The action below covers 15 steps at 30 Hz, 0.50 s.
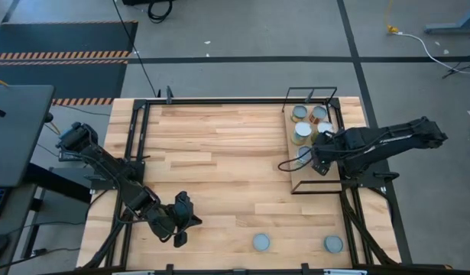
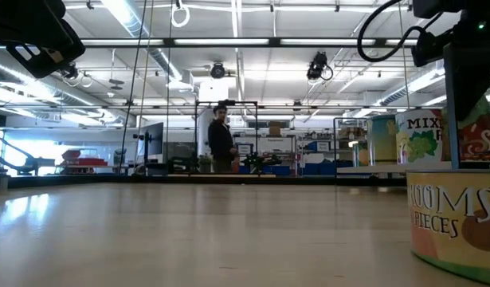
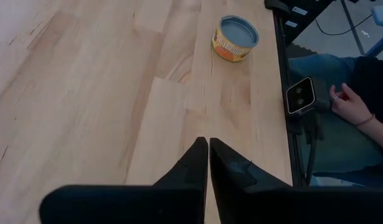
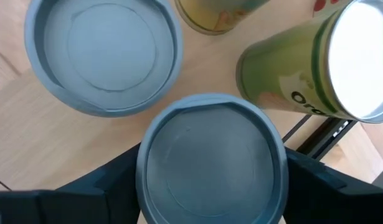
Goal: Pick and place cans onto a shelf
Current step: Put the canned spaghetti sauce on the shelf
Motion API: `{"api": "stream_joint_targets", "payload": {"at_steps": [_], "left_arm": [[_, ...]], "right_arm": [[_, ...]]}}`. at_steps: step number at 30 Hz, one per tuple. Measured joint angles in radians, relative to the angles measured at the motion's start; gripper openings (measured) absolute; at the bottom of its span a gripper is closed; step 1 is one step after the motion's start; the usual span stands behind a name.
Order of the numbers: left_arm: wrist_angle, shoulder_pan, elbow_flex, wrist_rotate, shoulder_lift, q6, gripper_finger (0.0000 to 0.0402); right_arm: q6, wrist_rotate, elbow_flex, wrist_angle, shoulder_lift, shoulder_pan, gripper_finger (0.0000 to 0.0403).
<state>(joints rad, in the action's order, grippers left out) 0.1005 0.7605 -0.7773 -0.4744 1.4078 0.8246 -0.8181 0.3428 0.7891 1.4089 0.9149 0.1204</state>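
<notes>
Now silver-topped can (image 4: 210,158) between right gripper (image 4: 211,163) jaws — upright.

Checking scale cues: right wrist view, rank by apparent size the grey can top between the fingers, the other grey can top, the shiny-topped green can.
1-2. Grey can top between the fingers and other grey can top: alike; nearness to the camera makes ranking unsure.
3. Shiny-topped green can, partly cropped.
</notes>
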Motion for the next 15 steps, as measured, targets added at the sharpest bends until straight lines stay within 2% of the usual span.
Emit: {"api": "stream_joint_targets", "payload": {"at_steps": [6, 15], "left_arm": [[0.000, 0.000, 0.000, 0.000, 0.000, 0.000, 0.0023], [0.000, 0.000, 0.000, 0.000, 0.000, 0.000, 0.0023]], "right_arm": [[-0.014, 0.007, 0.000, -0.006, 0.001, 0.000, 0.0343], [-0.008, 0.014, 0.000, 0.036, 0.001, 0.000, 0.0348]]}}
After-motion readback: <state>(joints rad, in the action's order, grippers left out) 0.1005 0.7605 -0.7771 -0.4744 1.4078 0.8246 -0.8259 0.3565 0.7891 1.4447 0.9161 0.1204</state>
